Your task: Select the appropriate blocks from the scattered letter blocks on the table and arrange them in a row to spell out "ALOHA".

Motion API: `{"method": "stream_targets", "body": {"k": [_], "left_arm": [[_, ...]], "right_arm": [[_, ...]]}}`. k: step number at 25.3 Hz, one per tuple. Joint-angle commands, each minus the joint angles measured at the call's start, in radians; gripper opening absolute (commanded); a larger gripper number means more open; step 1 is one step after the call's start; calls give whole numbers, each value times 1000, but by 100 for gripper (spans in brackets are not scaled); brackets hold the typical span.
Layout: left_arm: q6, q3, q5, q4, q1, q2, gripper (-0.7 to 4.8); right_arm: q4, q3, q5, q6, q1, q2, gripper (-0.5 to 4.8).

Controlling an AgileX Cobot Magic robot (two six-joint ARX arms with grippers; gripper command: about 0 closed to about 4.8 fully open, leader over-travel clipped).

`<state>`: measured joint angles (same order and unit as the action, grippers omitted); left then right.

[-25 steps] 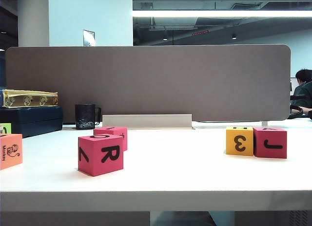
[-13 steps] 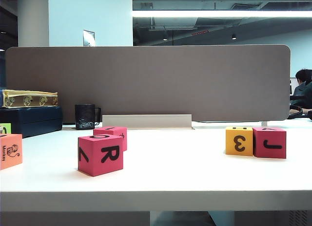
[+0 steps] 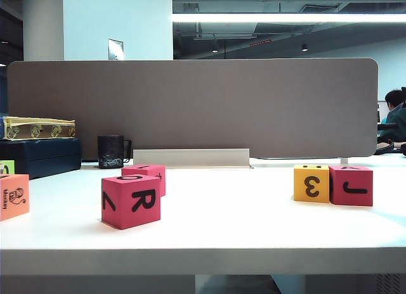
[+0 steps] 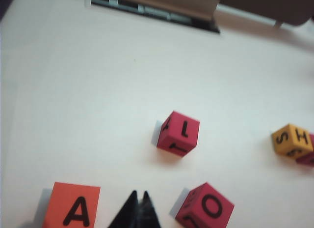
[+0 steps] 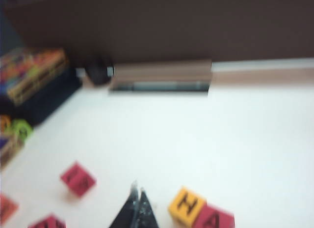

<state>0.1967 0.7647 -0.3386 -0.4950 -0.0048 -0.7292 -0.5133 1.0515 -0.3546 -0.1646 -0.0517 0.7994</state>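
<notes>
Above the table (image 4: pixel 98 90), left pincer (image 4: pixel 139 201) pressed together, right pincer (image 5: pixel 138 196) blurred, seemingly pressed together, orange block (image 4: pixel 71 208) cut off.

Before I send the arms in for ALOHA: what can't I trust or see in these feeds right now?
- Exterior view: neither arm shows; the orange block is cut by the frame edge.
- Right wrist view: motion blur; the far pink-red block's letter is unreadable. The right gripper shows only its closed tips.
- Left wrist view: the left gripper, also closed, is cut at the frame edge; the block beside the yellow block is mostly out of frame.
</notes>
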Motion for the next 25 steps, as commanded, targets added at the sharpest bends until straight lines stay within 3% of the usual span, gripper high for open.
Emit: {"method": "stream_targets", "body": {"k": [1, 7, 10, 16, 22, 25], "left_arm": [[-74, 47, 2, -77, -48, -71, -6], [-116, 101, 63, -119, -219, -188, -6], [-122, 121, 72, -133, -257, -224, -6], [-137, 128, 73, -139, -268, -253, -6], [-144, 128, 74, -143, -268, -253, -6], [-92, 128, 165, -163, -268, -253, -6]], "right_arm": [[-166, 105, 20, 47, -50, 89, -4], [-267, 158, 22, 69, -178, 196, -4], [-279, 158, 23, 78, -239, 200, -4], [-300, 164, 113, 97, -343, 199, -4], [-329, 164, 128, 98, -410, 200, -4], [-335, 164, 289, 98, -410, 200, -4]]}}
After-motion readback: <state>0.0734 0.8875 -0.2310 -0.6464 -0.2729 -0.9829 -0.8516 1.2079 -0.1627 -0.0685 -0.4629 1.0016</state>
